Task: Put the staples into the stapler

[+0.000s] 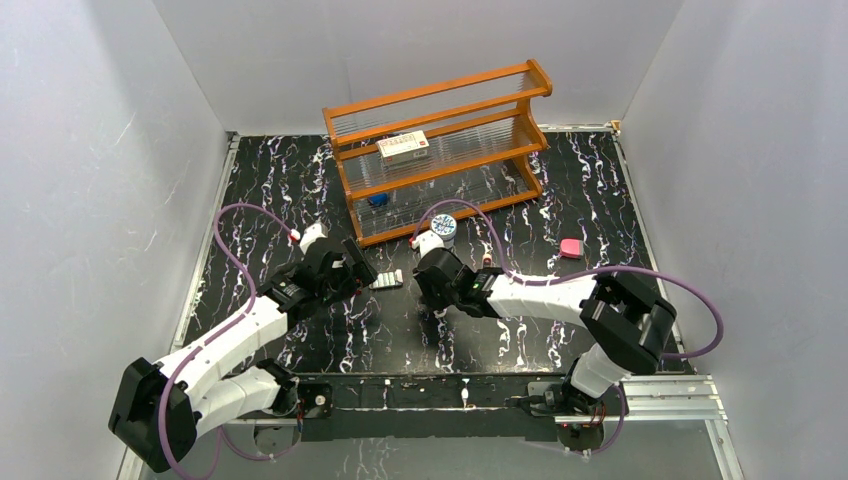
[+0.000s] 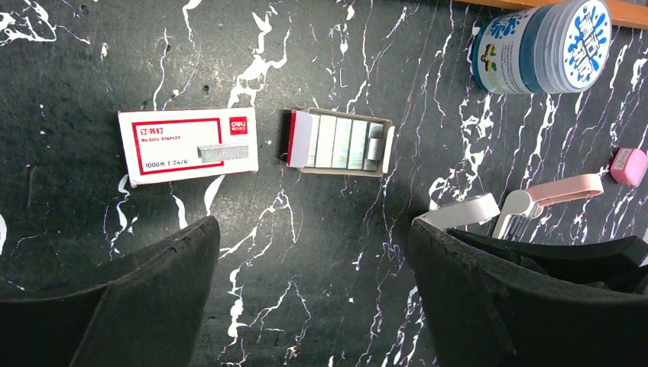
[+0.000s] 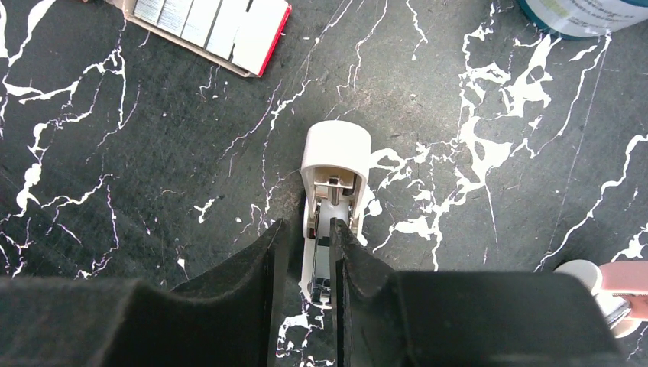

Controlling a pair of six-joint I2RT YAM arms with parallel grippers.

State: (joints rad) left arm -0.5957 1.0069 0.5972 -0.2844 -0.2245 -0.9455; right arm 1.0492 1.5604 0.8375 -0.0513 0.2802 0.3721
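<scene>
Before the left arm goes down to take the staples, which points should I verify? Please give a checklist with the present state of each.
1. Left gripper open and empty: ok.
2. Staples exposed in the open cardboard tray, nothing over them: ok.
3. Right gripper shut on the white stapler: ok, one finger on each side.
4. Stapler channel open enough to take staples: cannot tell; the fingers hide most of it.
5. Peach stapler apart from the white one: ok in the right wrist view.
</scene>
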